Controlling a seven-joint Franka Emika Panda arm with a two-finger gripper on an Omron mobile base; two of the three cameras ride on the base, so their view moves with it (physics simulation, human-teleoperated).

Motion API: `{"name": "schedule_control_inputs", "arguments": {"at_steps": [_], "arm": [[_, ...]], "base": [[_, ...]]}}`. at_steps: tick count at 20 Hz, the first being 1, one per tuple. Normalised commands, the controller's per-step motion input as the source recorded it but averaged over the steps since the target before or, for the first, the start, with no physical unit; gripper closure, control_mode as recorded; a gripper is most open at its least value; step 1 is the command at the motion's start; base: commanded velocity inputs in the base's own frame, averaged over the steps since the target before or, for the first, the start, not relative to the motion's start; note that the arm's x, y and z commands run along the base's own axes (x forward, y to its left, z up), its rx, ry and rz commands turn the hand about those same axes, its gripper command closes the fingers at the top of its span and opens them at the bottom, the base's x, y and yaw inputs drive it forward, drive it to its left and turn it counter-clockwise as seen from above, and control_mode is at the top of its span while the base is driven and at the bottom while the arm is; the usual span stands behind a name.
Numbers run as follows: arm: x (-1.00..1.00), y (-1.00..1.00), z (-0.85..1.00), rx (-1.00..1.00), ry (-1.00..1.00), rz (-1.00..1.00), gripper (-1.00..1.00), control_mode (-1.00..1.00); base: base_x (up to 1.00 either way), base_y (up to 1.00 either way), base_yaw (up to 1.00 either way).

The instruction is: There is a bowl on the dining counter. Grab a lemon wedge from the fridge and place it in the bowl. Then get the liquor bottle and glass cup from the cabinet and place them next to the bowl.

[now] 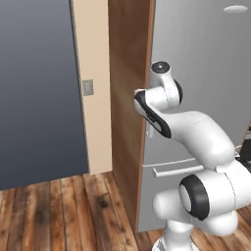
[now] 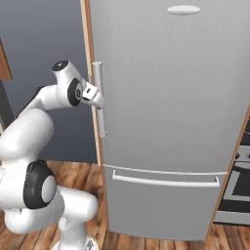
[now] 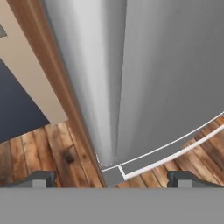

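The gripper (image 2: pixel 99 101) stands wide open, holding nothing, right at the fridge's upright door handle (image 2: pixel 99 97). The handle runs vertically and lies straight ahead between the two fingertips (image 3: pixel 39 178) — ready, I judge, for closing. The fridge (image 2: pixel 171 122) is shut — any lemon wedge is hidden inside.

White arm (image 1: pixel 196 137) reaching toward grey fridge door (image 1: pixel 206 63), wooden side panel (image 1: pixel 128 98) standing alongside, wall switch (image 1: pixel 87 87) showing left

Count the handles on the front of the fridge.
2. A vertical handle runs down the upper door's left edge, at the open fingers. A horizontal handle spans the lower drawer. None looks hidden.
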Motion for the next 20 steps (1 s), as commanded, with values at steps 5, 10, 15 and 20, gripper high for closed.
{"name": "schedule_control_inputs", "arguments": {"at_steps": [5, 10, 15, 20], "arm": [[0.48, -0.02, -0.32, -0.02, 0.00, 0.00, -1.00, -1.00], [0.51, -0.14, -0.31, -0.01, -0.03, 0.00, -1.00, -1.00], [0.22, -0.19, -0.18, -0.01, -0.11, 0.00, -1.00, -1.00], [0.20, -0.08, -0.17, -0.01, -0.15, 0.00, -1.00, -1.00]], "base": [[0.00, 0.00, 0.00], [0.00, 0.00, 0.00], [0.00, 0.00, 0.00], [0.00, 0.00, 0.00]]}}
